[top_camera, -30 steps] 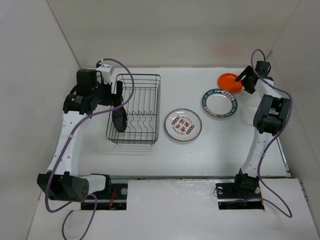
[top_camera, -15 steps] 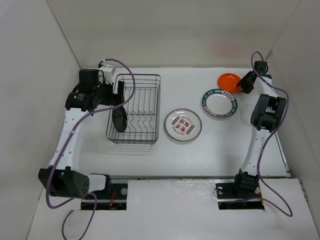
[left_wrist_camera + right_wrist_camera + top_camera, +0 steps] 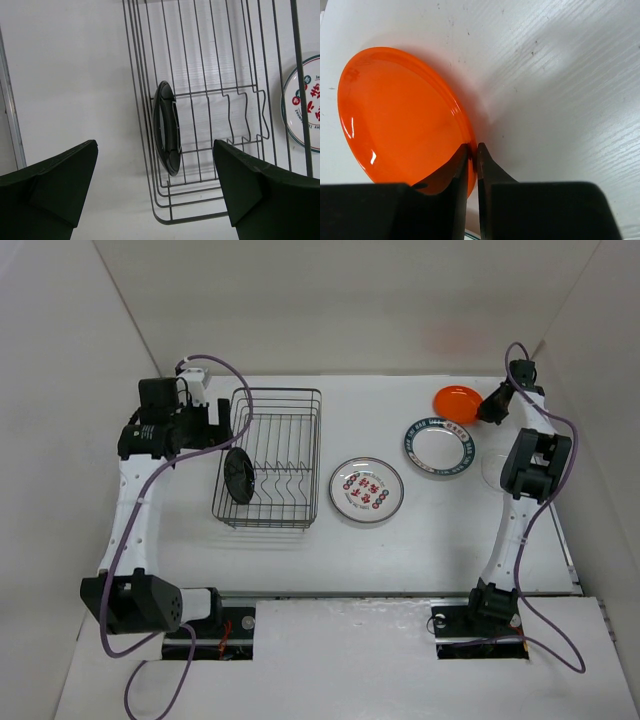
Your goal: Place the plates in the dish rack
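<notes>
Left gripper (image 3: 154,145) hangs wide open at the 10 o'clock side of the table (image 3: 300,555), just outside the rack (image 3: 300,393), holding nothing. One black plate (image 3: 167,130) stands on edge among the tines at the rack's 7 o'clock corner, so that load looks done. At the centre the marked plate (image 3: 367,489) lies flat, and the green-rimmed plate (image 3: 438,446) lies flat at 2 o'clock from it. Further toward 1 o'clock sits the orange plate (image 3: 395,115), and the right gripper (image 3: 473,150) has pinched its two fingers onto that plate's rim on the 3 o'clock side. A glass plate (image 3: 493,468) shows only faintly beside the right arm, at 3 o'clock of the green-rimmed one.

The step in hand seems to be picking up the orange plate, second of five. Next would come a lift that keeps the thin rim from slipping, a long carry toward 9 o'clock over both flat plates, and a turn onto edge to drop it between free tines.
</notes>
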{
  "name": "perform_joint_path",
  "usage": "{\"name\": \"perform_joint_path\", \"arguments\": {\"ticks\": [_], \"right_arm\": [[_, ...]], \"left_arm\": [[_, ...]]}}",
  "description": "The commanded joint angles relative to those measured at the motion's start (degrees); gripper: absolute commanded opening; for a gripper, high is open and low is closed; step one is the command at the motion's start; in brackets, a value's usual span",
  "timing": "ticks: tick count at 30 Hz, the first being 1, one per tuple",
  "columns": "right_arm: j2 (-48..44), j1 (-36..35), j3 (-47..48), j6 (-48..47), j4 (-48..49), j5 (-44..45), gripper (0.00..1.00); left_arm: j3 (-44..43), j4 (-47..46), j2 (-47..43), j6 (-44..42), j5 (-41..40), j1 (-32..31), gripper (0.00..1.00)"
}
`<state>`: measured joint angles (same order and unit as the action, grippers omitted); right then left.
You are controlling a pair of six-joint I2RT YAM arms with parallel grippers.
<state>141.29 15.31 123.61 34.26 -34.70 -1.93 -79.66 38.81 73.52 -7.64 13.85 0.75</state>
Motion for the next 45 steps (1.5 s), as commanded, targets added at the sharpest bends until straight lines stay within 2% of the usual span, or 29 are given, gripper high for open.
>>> {"name": "perform_joint_path", "arguments": {"ticks": [1,7,13,14,17,20,23,29,33,36,38,42,45], "right_arm": [[1.5,0.0,2.2,1.5,-3.5,1.5,0.0],[-8.3,0.0,-5.9,10.5,9.2,2.5,0.0],[-12.1,0.0,-4.4,14.2,16.8,1.4,0.0],[-14.1,0.0,-7.2,16.6,22.6,-0.2,0.0],[-14.1,0.0,-8.7,17.4,28.5,-6.4,0.0],[-11.7,-0.5,-6.0,16.9,27.7,-10.2,0.0],[-11.0,-0.5,-7.3,17.5,28.4,-13.4,0.0],[-15.2,-3.1,-16.9,17.6,40.9,-22.9,0.0],[-20.2,-7.8,-20.9,12.9,43.7,-27.3,0.0],[-24.6,-13.6,-23.8,8.2,45.1,-28.9,0.0],[-26.8,-18.8,-26.6,6.0,46.8,-30.0,0.0],[-33.2,-28.1,-30.7,1.8,49.6,-30.0,0.0],[-35.3,-31.1,-32.6,1.2,52.0,-29.4,0.0]], "left_arm": [[-0.7,-0.8,0.2,-1.3,2.1,1.4,1.0],[-1.3,-3.6,1.8,-1.9,2.5,1.9,1.0],[-6.0,-5.8,5.0,0.2,5.6,1.9,1.0],[-6.6,-6.7,5.7,0.9,5.6,1.9,1.0],[-9.7,-7.5,8.8,1.9,7.7,1.9,1.0],[-14.1,-8.0,12.2,3.2,9.7,1.3,1.0],[-18.1,-7.3,15.2,3.9,11.5,0.7,1.0],[-20.6,-6.6,16.2,0.4,17.3,0.1,1.0],[-22.7,-7.3,16.2,-0.2,22.7,-1.6,1.0],[-25.4,-7.3,17.7,1.0,29.8,-2.3,1.0],[-26.8,-7.3,18.6,1.0,31.8,-4.2,1.0],[-26.8,-7.3,19.9,-0.7,26.9,-8.7,1.0],[-26.2,-7.9,21.1,-0.7,25.2,-9.2,1.0]]}}
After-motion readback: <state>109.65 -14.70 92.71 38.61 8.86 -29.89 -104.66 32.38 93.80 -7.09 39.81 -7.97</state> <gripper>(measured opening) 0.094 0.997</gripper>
